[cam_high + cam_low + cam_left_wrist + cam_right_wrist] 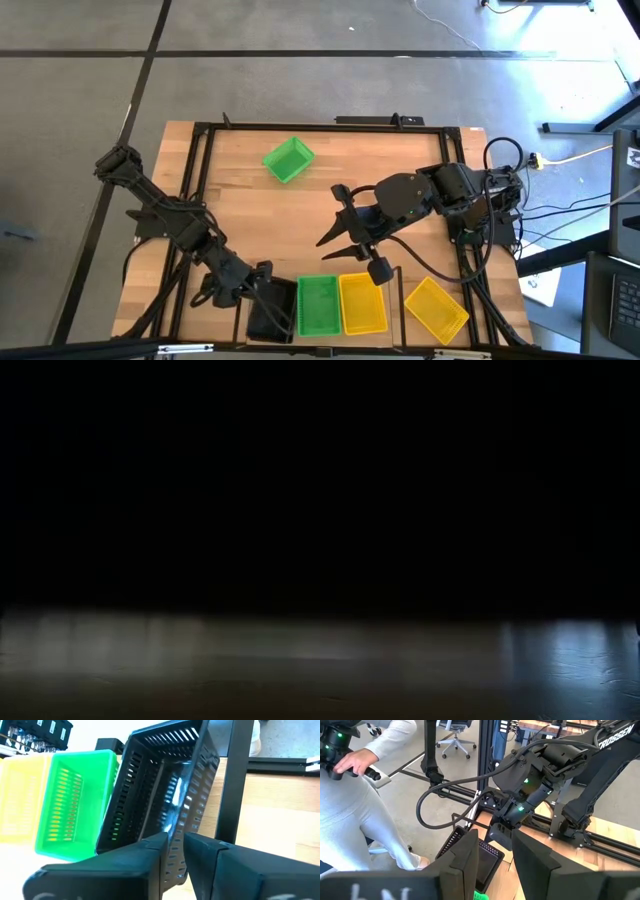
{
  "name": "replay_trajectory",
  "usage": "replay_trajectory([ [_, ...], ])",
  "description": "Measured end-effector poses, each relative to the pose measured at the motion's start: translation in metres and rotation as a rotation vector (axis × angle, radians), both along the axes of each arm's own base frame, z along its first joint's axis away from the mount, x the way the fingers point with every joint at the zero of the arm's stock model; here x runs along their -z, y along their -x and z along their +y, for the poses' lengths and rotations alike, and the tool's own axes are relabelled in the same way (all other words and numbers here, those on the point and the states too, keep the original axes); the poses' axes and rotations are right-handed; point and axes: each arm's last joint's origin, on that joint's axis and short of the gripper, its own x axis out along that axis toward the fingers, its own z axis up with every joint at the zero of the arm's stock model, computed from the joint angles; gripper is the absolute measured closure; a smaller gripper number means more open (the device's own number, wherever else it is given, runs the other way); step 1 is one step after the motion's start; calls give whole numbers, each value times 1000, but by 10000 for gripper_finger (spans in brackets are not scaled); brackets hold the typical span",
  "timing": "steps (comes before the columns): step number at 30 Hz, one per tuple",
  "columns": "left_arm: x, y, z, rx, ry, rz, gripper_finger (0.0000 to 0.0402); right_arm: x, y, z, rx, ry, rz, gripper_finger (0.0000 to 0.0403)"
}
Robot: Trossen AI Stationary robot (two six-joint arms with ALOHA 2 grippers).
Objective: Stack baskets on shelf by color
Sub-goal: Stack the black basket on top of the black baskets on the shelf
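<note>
Presently, the left gripper (172,845) is seen at the near table edge, its fingers slightly parted about the perforated wall of a black rectangular plastic basket (272,311); whether the wall is clamped cannot be told. Just beside that basket a bright green perforated basket (318,304) and a yellow perforated basket (362,302) are lined up. A second yellow basket (436,308) lies skewed nearby, and a second green basket (288,159) lies far across the wooden tabletop (240,190). The right gripper (348,238) is held with fingers spread above the table's middle. A person's hand (355,757) is visible beyond.
</note>
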Motion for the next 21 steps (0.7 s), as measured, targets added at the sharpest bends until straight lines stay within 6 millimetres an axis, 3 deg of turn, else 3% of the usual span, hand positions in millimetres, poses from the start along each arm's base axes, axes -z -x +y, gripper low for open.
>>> replay_trajectory([
  [21, -6, 0, 6, -11, 19, -15, 348, 4, 2, -1, -1, 18, 39, 286],
])
